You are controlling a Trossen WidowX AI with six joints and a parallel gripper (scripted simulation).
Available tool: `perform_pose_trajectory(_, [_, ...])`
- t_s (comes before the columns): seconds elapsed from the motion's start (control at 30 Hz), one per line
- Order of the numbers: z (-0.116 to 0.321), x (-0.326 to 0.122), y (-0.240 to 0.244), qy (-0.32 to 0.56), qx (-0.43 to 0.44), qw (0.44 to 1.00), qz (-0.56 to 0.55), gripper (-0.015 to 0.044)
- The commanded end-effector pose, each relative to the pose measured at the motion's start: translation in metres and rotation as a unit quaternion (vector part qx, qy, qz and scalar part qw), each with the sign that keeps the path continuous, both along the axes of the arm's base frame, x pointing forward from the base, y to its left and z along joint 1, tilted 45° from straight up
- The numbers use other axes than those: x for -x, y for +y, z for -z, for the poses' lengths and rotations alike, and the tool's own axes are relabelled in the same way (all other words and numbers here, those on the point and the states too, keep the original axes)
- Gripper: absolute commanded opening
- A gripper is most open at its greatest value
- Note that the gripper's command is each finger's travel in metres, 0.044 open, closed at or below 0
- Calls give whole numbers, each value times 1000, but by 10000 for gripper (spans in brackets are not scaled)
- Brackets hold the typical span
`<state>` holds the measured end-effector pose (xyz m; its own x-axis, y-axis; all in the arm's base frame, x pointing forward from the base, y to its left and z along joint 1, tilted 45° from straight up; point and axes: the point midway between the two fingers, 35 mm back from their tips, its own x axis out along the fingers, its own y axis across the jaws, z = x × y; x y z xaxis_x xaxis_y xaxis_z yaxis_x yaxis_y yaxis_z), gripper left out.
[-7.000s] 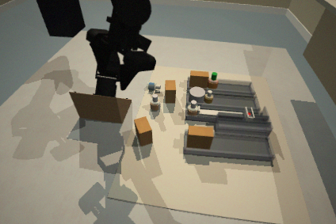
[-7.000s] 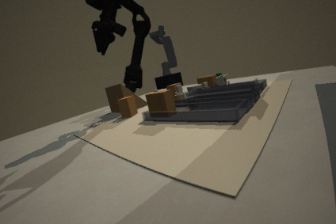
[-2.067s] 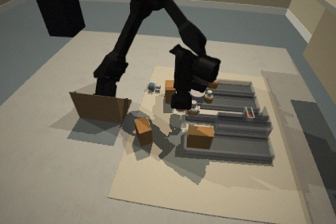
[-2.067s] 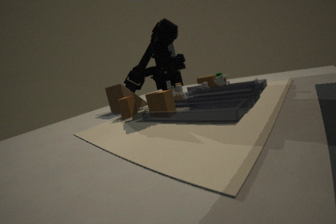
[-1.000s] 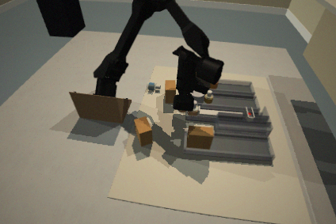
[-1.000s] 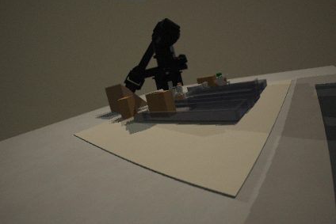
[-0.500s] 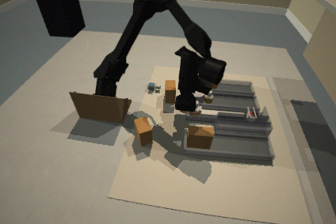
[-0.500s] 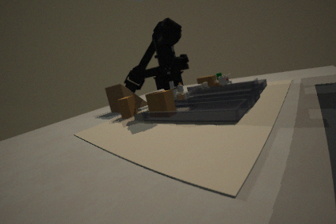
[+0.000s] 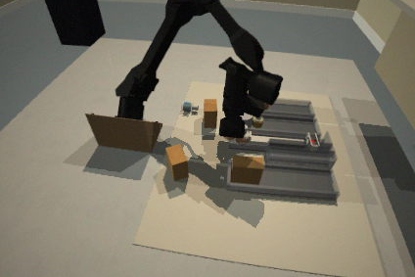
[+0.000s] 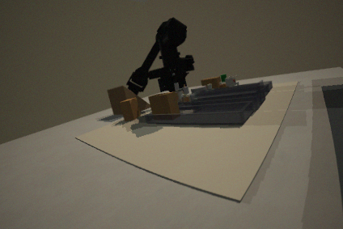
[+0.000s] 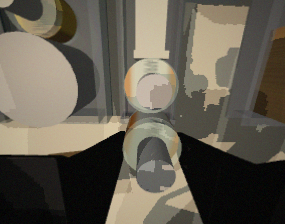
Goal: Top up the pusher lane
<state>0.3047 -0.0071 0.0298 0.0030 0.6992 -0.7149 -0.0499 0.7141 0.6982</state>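
My gripper (image 11: 150, 137) (image 9: 233, 133) is shut on a clear jar (image 11: 129, 150) with a grey lid and some orange at its side, at the front end of the sprung lane. A similar jar (image 11: 130, 86) with a pale lid and orange sides stands in that lane, just beyond the held one. The two jars look touching or nearly so in the wrist view. The pusher plate (image 11: 151, 54) is right behind the lane jar, on a long pale bar (image 11: 151, 25) (image 9: 279, 139). The held jar's base and the low front stop are hidden, so its height over the lane floor cannot be told.
A big pale round lid (image 11: 35, 80) and a yellowish jar (image 11: 67, 22) (image 9: 257, 122) are in the neighbouring lane. An orange block (image 9: 247, 168) (image 10: 163, 104) (image 11: 277, 75) stands in the lane on the other side. Further blocks (image 9: 176, 162) (image 9: 210, 113) and a blue-and-clear item (image 9: 187, 108) are in front of the lanes.
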Motion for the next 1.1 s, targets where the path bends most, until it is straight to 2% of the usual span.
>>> perform_pose_trajectory(0.0, [-2,-9,-1,-11,-1,1000,4,0])
perform_pose_trajectory(1.07, [-6,-23,-1,-12,-1,1000,4,0])
